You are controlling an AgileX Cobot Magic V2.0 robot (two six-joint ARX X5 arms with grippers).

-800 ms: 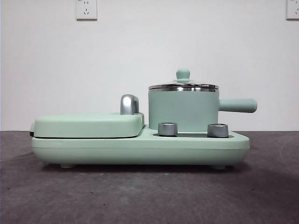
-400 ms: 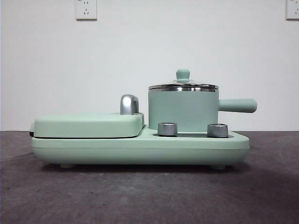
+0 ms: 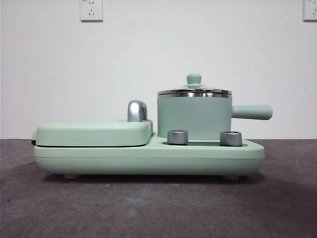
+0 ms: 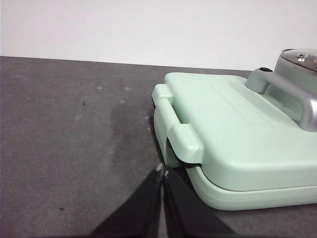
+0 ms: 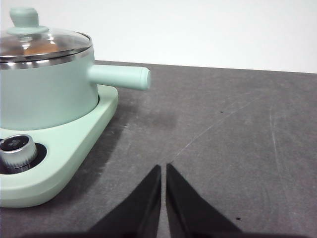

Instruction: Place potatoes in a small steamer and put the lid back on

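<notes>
The steamer (image 3: 194,117) stands on the right half of a mint-green cooker base (image 3: 148,157), its straight handle (image 3: 251,112) pointing out to the right. The lid (image 3: 194,91) sits closed on its steel rim, knob (image 3: 193,79) upright on top. In the right wrist view something orange-brown shows dimly through the glass of the lid (image 5: 42,43) — the potato (image 5: 38,48) is inside the pot, though its shape is hard to make out. Two steel dials (image 3: 178,137) sit on the base in front of the pot. To the left lies the flat griddle (image 3: 93,133), cover down, with a steel handle (image 3: 137,111) at its right edge.

The left tool (image 4: 162,171) hangs low over the dark tabletop (image 4: 74,144) just beside the griddle's hinge end, jaws pressed together and holding nothing. The right tool (image 5: 163,168) hangs over bare tabletop near the base's right corner, apart from the pot handle — its jaws too are closed and empty. Neither tool appears in the front view.
</notes>
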